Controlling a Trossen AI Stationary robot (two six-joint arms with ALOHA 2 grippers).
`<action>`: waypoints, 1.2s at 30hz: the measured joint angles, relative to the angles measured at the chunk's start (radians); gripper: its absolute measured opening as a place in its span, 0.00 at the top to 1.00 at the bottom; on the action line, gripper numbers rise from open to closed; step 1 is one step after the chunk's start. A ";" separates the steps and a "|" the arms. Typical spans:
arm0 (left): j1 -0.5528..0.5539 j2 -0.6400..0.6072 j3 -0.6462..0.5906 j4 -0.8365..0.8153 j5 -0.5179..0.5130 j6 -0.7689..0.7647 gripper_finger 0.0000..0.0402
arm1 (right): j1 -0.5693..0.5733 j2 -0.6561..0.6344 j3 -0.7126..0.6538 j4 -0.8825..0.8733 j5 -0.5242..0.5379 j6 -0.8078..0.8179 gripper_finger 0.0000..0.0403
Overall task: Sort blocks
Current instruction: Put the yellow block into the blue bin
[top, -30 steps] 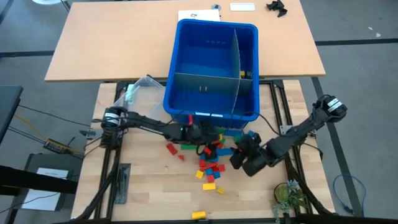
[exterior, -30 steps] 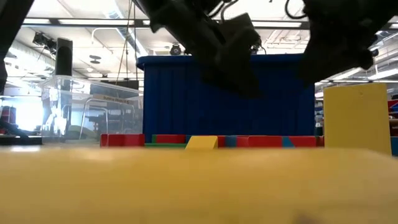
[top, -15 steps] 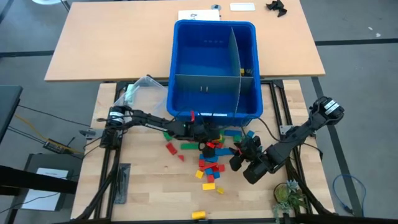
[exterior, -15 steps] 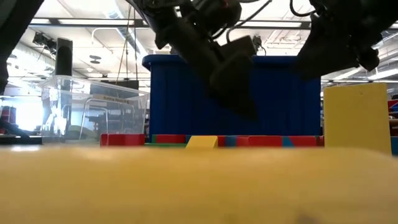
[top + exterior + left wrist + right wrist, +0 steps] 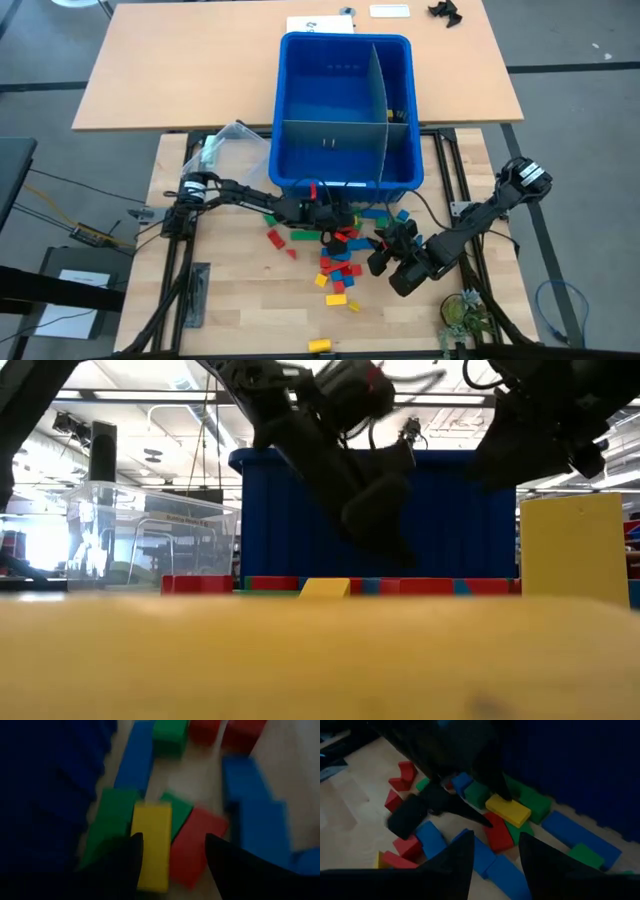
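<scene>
Red, blue, green and yellow blocks lie scattered on the wooden table in front of the blue bin. My left gripper hangs low over the far part of the pile, slanting down. Its open fingers stand on either side of a yellow block and a red block; I cannot tell whether they touch. The right wrist view shows the same gripper over that yellow block. My right gripper is open above the pile's right side, with nothing between its fingers.
The divided blue bin stands at the table's far edge, close behind the pile. A clear plastic tub sits at the far left. One yellow block lies alone by the near edge, and a small plant stands at the near right corner.
My left gripper has come down from in front of the bin toward the far part of the block pile, drifting a little toward the table's right and staying open. The blue bin has shifted slightly toward the table's right.
</scene>
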 joint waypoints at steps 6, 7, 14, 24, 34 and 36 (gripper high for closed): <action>0.010 0.018 0.001 0.005 0.053 -0.002 0.45 | -0.001 0.009 0.000 0.013 -0.005 -0.008 0.62; 0.011 0.022 0.001 0.010 0.052 -0.003 0.45 | 0.000 0.011 0.000 0.018 -0.005 -0.009 0.62; 0.016 0.024 0.002 0.007 0.096 -0.002 0.45 | -0.001 0.040 0.000 0.052 -0.009 -0.017 0.62; 0.014 0.014 0.000 0.002 0.120 -0.002 0.45 | 0.003 0.045 0.001 0.072 -0.037 -0.052 0.62; 0.000 0.001 -0.003 -0.009 0.128 -0.005 0.45 | 0.015 0.041 0.001 0.085 -0.059 -0.064 0.61; 0.000 0.001 -0.003 -0.007 0.129 -0.005 0.45 | 0.009 0.041 0.001 0.085 -0.077 -0.071 0.61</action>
